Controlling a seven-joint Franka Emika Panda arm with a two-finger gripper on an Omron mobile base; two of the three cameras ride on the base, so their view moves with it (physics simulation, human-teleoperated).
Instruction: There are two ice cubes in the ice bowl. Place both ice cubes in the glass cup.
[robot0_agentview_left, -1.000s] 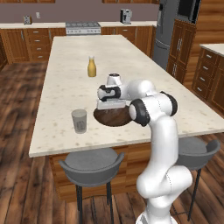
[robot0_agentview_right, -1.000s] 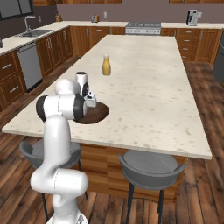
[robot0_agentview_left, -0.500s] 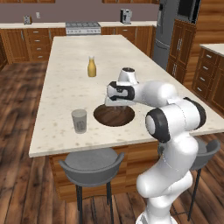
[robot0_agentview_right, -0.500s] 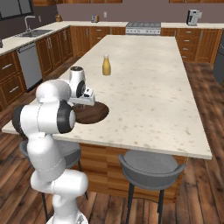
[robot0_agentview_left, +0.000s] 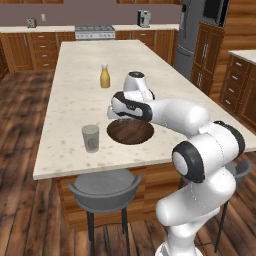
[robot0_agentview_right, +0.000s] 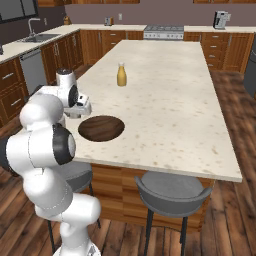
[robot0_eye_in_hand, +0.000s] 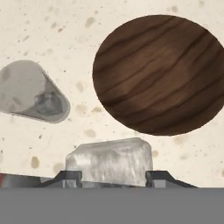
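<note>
Swinging its elbow out wide over the last second, the white arm has carried its hand off the middle of the bowl to the bowl's left rim, on the cup side, and that is the main change. Starting at the left, the small grey translucent straight-sided glass cup (robot0_agentview_left: 90, 138) stands on the speckled cream counter just left of the bowl, apart from it. In the hand view the glass cup (robot0_eye_in_hand: 33, 92) shows a darker, cloudy lump near its bottom. That may be the first cube already dropped in, though I cannot be sure. Next, the two-finger gripper (robot0_eye_in_hand: 111, 178) sits above bare counter between the cup and the bowl. Its dark fingertips (robot0_eye_in_hand: 70, 177) are clamped on either side of a pale translucent ice cube (robot0_eye_in_hand: 109, 159), and the jaws have narrowed a touch further in the last second, so the hold looks settled. From the left base view the gripper (robot0_agentview_left: 115, 115) hangs over the bowl's left edge. At the right, the wide shallow dark-brown wood-grain ice bowl (robot0_eye_in_hand: 157, 74) shows plain grain and I can make out no cube in it. I judge the pick finished and the carry begun. If that lump is a cube, this is the last one, and what remains is a short move leftward over the cup's mouth before release.
</note>
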